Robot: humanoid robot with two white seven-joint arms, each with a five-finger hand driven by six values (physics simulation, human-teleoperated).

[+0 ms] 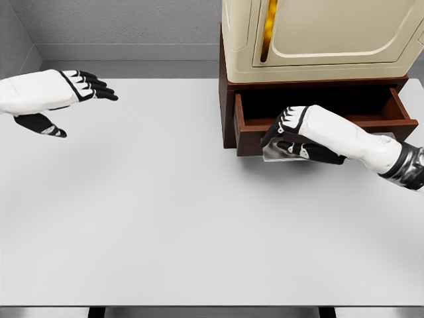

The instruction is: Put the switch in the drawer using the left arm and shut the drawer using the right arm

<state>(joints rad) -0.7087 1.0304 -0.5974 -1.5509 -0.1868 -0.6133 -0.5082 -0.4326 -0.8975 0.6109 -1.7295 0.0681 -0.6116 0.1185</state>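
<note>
The open dark-brown wooden drawer [318, 109] is contacted at its front panel by the right hand [298, 136], fingers curled over a grey handle-like part [275, 154]. The left hand [56, 96] is held relaxed, grasping nothing, well apart to the left. The switch cannot be located.

Left robot hand [50, 96] hovers open above the white counter [165, 218]. Right robot hand [298, 136] rests, fingers curled, against the front of the open drawer [248, 126] beneath a cream appliance [324, 36].

You'll find nothing to read here: no text, label, brand, number or sign shows anywhere in the head view. The cream appliance [318, 33] at the upper right and the brown drawer [324, 112] front beneath it carry no legible markings.
</note>
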